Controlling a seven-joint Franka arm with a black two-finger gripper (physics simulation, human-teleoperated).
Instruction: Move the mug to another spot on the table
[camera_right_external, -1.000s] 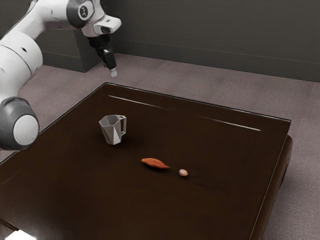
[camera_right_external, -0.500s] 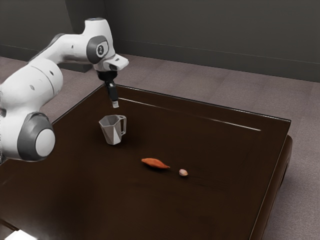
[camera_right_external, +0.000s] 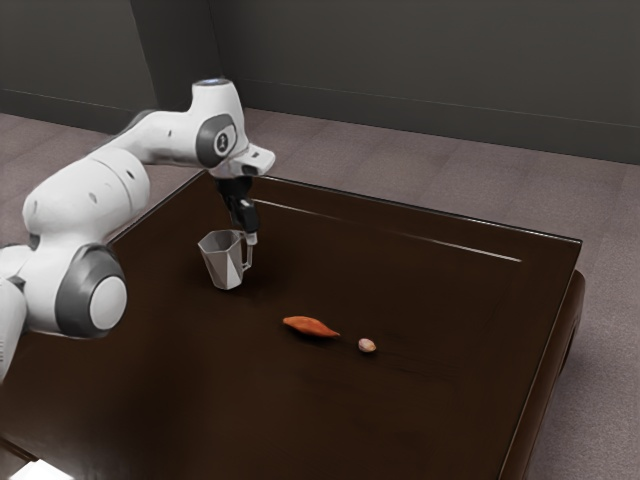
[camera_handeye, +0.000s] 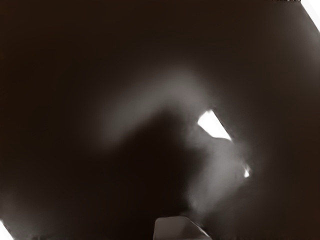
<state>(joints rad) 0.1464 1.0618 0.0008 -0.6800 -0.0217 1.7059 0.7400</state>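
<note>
Whereas a second ago the hand (camera_right_external: 251, 237) hung high off the counter's (camera_right_external: 420, 290) far edge, it now sits at the mug's (camera_right_external: 224, 260) handle-side rim. Mug upright, unmoved, toward the exterior view's left. Hand opening: cannot tell. Judgement: grasp pending.

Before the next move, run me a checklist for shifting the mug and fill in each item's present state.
1. Mug upright on the table: ok.
2. Gripper at the mug's handle-side rim: ok.
3. Firm hold on the mug: cannot tell.
4. Orange piece and small nut apart from the mug: ok.
5. Room on the table for a new spot: ok.
</note>
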